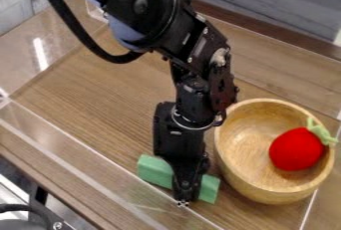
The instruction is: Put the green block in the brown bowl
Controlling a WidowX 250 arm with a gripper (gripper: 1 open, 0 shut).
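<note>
Gripper (186,186), dark and jointed, was positioned low over the green block (178,177) at the near side of the wooden table (100,100). Its fingertips overlapped the middle of the block in the view, with mint-green surface exposed on both the left and right of them. Whether the fingers had closed on the block or merely stood around it could not be told from this angle. The far finger appeared to be hidden behind the near one, though the view there was poor.

The green block lay flat, slanting from its left end toward the near right. It was outside the brown bowl, near the bowl's left side. The black arm (167,25) reached down from the far left, with a dark cable (67,20) looping on its left side.

To the right of the gripper stood the brown bowl (236,169), upright, light tan, with a thick rim and visible grain. Inside it, toward the right, rested a red ball (296,149) bearing a green leafy top (320,130). A clear strip (87,156) ran diagonally along the near left part of the table. Grey panelling (286,13) stood at the far side of the scene.
</note>
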